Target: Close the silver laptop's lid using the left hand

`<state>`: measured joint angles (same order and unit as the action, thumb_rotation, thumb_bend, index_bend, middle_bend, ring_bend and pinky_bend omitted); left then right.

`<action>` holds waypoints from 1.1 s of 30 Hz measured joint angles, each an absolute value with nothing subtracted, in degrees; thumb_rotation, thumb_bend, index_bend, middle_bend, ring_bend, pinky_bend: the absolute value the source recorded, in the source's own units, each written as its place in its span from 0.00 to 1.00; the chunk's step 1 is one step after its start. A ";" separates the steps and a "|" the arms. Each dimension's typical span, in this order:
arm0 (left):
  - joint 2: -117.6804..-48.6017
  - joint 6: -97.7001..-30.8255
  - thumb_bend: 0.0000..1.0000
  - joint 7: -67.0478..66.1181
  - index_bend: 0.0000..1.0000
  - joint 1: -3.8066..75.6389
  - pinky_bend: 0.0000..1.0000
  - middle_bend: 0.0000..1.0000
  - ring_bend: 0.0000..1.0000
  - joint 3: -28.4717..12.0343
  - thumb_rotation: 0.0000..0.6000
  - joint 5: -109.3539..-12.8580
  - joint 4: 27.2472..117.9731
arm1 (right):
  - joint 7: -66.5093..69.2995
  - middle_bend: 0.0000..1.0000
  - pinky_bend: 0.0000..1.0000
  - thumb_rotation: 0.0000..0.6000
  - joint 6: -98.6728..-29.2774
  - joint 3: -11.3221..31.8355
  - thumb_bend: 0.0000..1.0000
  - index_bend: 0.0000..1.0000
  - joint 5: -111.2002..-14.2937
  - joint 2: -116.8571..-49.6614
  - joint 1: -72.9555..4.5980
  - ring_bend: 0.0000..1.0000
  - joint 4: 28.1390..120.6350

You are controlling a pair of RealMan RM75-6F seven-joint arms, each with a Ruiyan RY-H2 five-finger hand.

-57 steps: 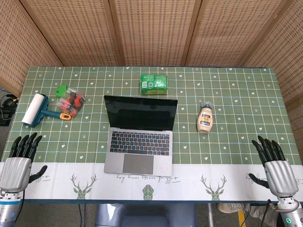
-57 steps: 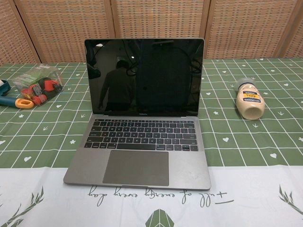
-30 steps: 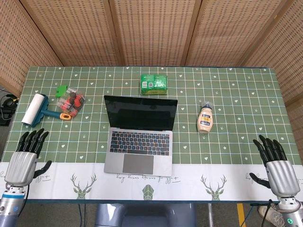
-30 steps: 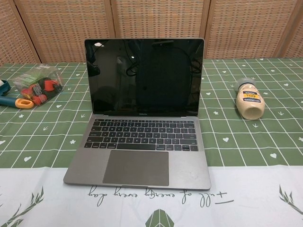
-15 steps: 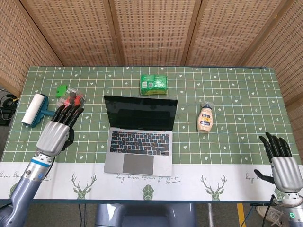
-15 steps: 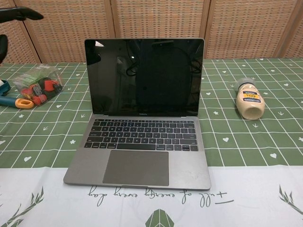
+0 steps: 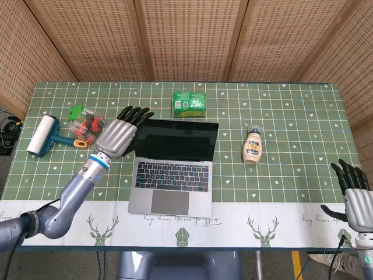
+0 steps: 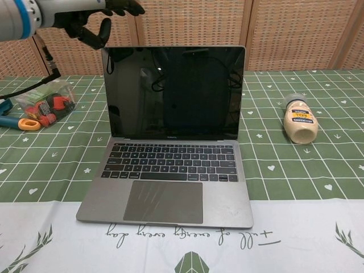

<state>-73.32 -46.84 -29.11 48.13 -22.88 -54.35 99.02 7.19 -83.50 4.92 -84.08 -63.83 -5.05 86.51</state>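
The silver laptop (image 7: pixel 172 169) (image 8: pixel 170 153) stands open in the middle of the table, its dark screen upright and facing me. My left hand (image 7: pixel 119 135) (image 8: pixel 88 17) hovers above the lid's upper left corner, fingers spread and empty, not clearly touching the lid. My right hand (image 7: pixel 356 198) hangs open at the table's near right corner, far from the laptop; the chest view does not show it.
A clear box of small items (image 7: pixel 87 125) (image 8: pixel 48 99) and a lint roller (image 7: pixel 42 135) lie left of the laptop. A green packet (image 7: pixel 189 103) sits behind it, and a mayonnaise bottle (image 7: pixel 252 146) (image 8: pixel 300 122) lies to its right.
My left arm has swung from the near left edge up and right to the lid's top left corner. The right hand has drifted slightly right and away from me. The laptop stays open.
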 measured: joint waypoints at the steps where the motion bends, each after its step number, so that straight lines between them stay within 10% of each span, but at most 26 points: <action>1: -73.62 -46.03 1.00 -29.78 0.01 49.62 0.03 0.00 0.00 -23.03 1.00 -52.67 98.35 | 7.52 0.00 0.00 1.00 -83.42 5.03 0.02 0.00 -83.84 -63.75 -5.04 0.00 86.39; 22: -79.62 -38.64 1.00 -35.72 0.14 71.61 0.14 0.00 0.03 -18.25 1.00 -26.01 84.10 | 11.79 0.00 0.00 1.00 -82.83 6.06 0.02 0.00 -82.08 -62.59 -4.75 0.00 85.11; 33: -80.64 -40.17 1.00 -33.87 0.34 74.05 0.28 0.23 0.23 -16.19 1.00 -24.40 83.44 | 12.13 0.00 0.00 1.00 -82.91 6.04 0.02 0.00 -82.30 -62.49 -4.70 0.00 85.02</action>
<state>-80.64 -40.17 -33.87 74.05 -16.19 -24.40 83.44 12.13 -82.91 6.04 -82.30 -62.49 -4.70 85.02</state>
